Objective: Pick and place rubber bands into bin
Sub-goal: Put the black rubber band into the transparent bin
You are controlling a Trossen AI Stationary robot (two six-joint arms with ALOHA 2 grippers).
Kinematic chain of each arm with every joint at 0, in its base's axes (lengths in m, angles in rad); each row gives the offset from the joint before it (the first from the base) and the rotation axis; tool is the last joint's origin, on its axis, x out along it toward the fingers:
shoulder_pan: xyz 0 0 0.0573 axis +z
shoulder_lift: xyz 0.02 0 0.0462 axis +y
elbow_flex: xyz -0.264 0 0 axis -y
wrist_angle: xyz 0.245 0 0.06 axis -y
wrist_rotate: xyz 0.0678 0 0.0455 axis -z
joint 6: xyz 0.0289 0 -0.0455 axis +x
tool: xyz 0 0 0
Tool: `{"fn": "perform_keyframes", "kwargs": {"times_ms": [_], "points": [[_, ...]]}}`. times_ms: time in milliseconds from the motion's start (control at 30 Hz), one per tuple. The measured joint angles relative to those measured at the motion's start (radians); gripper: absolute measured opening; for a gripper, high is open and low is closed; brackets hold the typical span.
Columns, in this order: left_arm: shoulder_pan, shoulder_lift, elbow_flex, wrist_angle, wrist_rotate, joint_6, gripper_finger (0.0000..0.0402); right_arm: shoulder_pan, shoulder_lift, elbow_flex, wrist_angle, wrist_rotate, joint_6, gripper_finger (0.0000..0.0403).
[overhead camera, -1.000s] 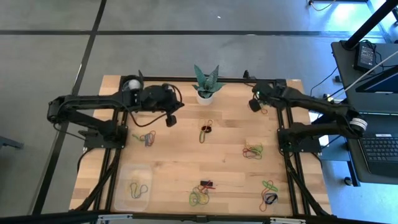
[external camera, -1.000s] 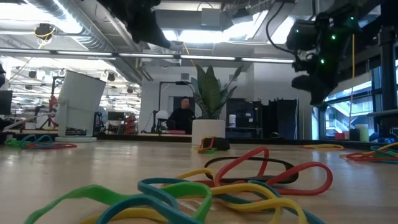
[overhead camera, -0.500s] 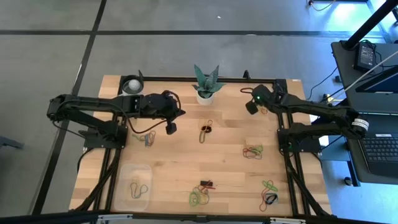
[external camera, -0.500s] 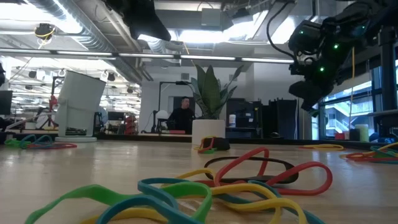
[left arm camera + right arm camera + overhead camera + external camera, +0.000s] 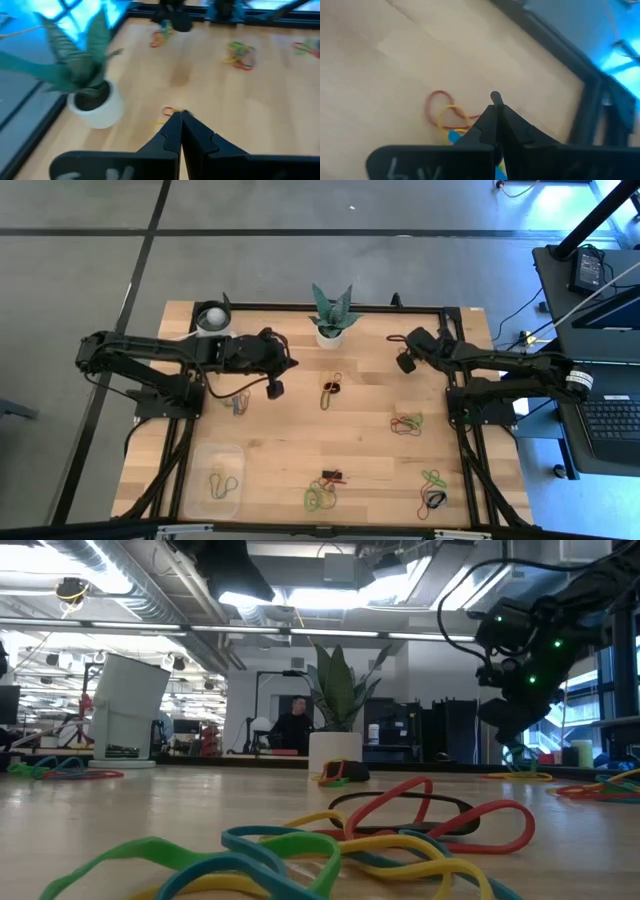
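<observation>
Overhead, the left gripper (image 5: 274, 388) hangs over bare wood left of the potted plant (image 5: 330, 317), jaws pressed together and empty. The right gripper (image 5: 406, 364) sits near the table's far right, equally pinched but holding a blue band. The clear bin (image 5: 215, 478) lies at the near left, a few bands inside; rubber bands (image 5: 407, 422) remain scattered in clusters.

At table height, a tangle (image 5: 400, 830) lies close.

The left wrist view shows shut fingers (image 5: 181, 131); the right wrist view, a red-yellow loop (image 5: 445, 114).

Descending with jaws closed would likely just push bands aside.
</observation>
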Motion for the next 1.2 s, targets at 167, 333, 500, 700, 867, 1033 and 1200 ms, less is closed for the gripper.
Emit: {"fn": "perform_keyframes", "kwargs": {"times_ms": [167, 333, 500, 700, 867, 1033, 1200], "points": [[0.026, 0.0, 0.0, 0.0, -0.067, 0.0, 0.0004, -0.002, 0.001, -0.005, 0.077, -0.032, -0.02, 0.0009], [0.053, 0.0, 0.0, 0.0, -0.08, 0.0, 0.0004, -0.002, 0.001, -0.005, 0.081, -0.119, 0.051, 0.001], [0.076, 0.0, 0.0, 0.0, -0.079, 0.009, 0.0004, -0.009, 0.001, -0.005, 0.069, 0.042, -0.013, 0.001], [0.101, 0.0, 0.0, 0.0, -0.081, 0.035, 0.0004, -0.009, 0.001, -0.005, 0.151, -0.031, -0.059, 0.001], [0.116, 0.0, 0.0, -0.001, -0.082, 0.035, 0.0004, -0.009, 0.001, -0.005, 0.117, 0.039, -0.059, 0.001], [0.123, 0.0, 0.0, -0.001, -0.083, 0.035, 0.0004, -0.009, 0.0, -0.005, 0.11, -0.055, -0.111, 0.001], [0.122, 0.0, 0.0, -0.001, -0.083, 0.035, 0.0004, -0.009, 0.041, -0.005, 0.073, -0.163, -0.1, 0.001]]}}
